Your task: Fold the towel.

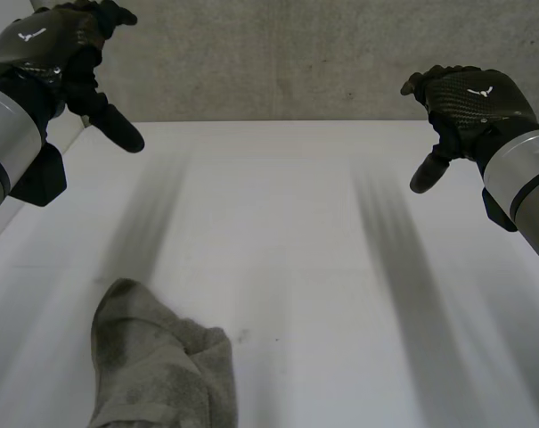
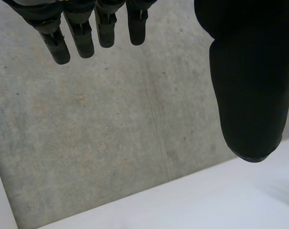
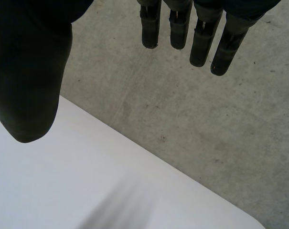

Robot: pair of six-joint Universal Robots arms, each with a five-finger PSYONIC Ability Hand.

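White tabletop [image 1: 296, 267], with grey concrete [image 1: 322, 62] beyond its far edge.

The towel [image 1: 158, 374] is grey-olive and lies crumpled in a loose heap, not yet folded. It sits at the near edge on the robot's left side and runs off the head view there. The heap looks longer near-to-far than across, though no clear corner or hem can be picked out.

The left hand [image 1: 46, 53] is raised over the far left corner. Its fingers [image 2: 80, 38] are straight and spread away from the thumb [image 2: 249, 86], and it holds nothing. The right hand [image 1: 474, 98] is raised at the far right. Its fingers [image 3: 180, 28] are likewise relaxed and its thumb [image 3: 29, 71] is wide, with nothing in it.

Key relation: the towel lies toward the robot from both hands and well apart from each. The left hand is the nearer, roughly in line with the heap, while the right hand would have to cross the tabletop. Nothing stands between the hands and the cloth. Judged step: reach back and down, then spread the heap before any fold.
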